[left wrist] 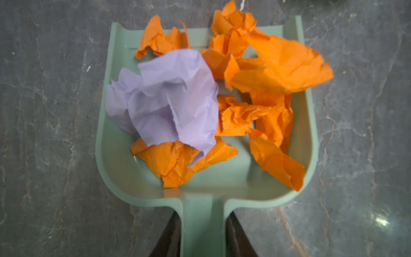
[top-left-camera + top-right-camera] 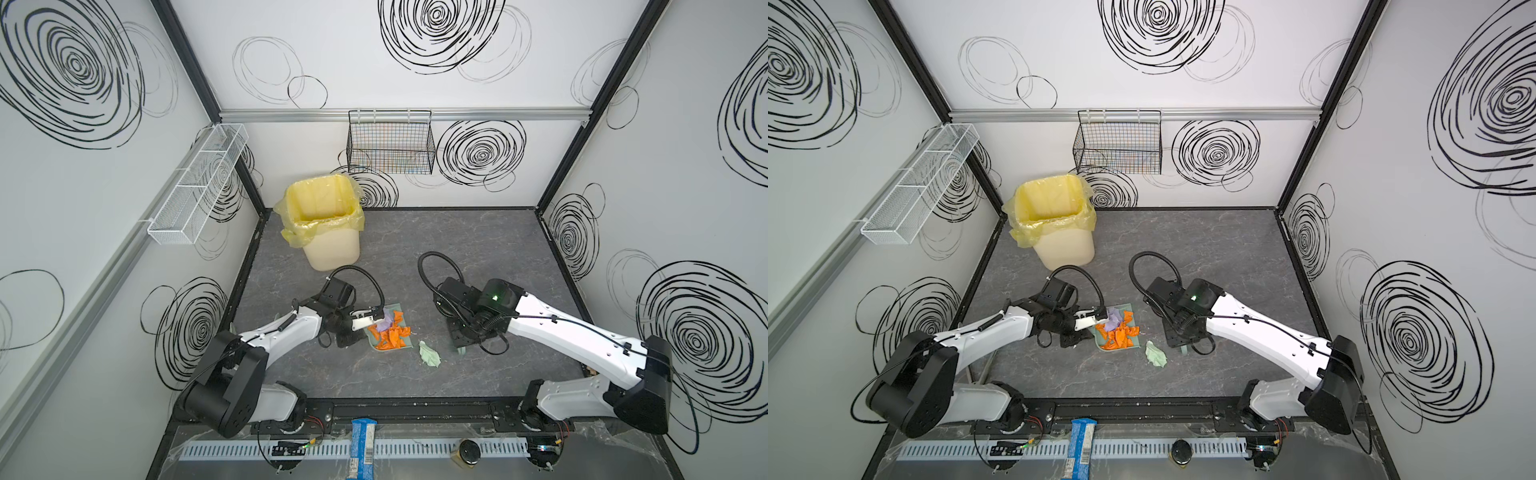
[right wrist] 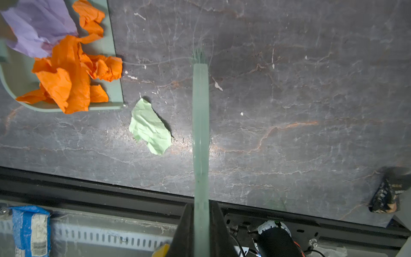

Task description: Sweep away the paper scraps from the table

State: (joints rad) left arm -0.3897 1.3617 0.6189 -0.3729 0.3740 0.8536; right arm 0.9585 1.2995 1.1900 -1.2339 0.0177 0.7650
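Observation:
A mint-green dustpan (image 1: 115, 169) lies flat on the table (image 1: 44, 111). It holds several orange paper scraps (image 1: 282, 66) and a lilac one (image 1: 169, 98), seen in both top views (image 2: 392, 334) (image 2: 1119, 334). My left gripper (image 1: 203, 231) is shut on the dustpan's handle. A pale green scrap (image 3: 151, 128) (image 2: 429, 354) (image 2: 1155, 353) lies loose on the table between the dustpan's mouth and a green brush (image 3: 200, 111). My right gripper (image 3: 201, 213) is shut on the brush's handle. The bristles are blurred.
A cream bin with a yellow liner (image 2: 328, 224) stands at the back left. A black wire basket (image 2: 390, 143) and a white mesh shelf (image 2: 199, 183) hang on the walls. The black frame edge (image 3: 89, 189) runs on the near side of the brush. A small dark object (image 3: 385, 195) lies near it.

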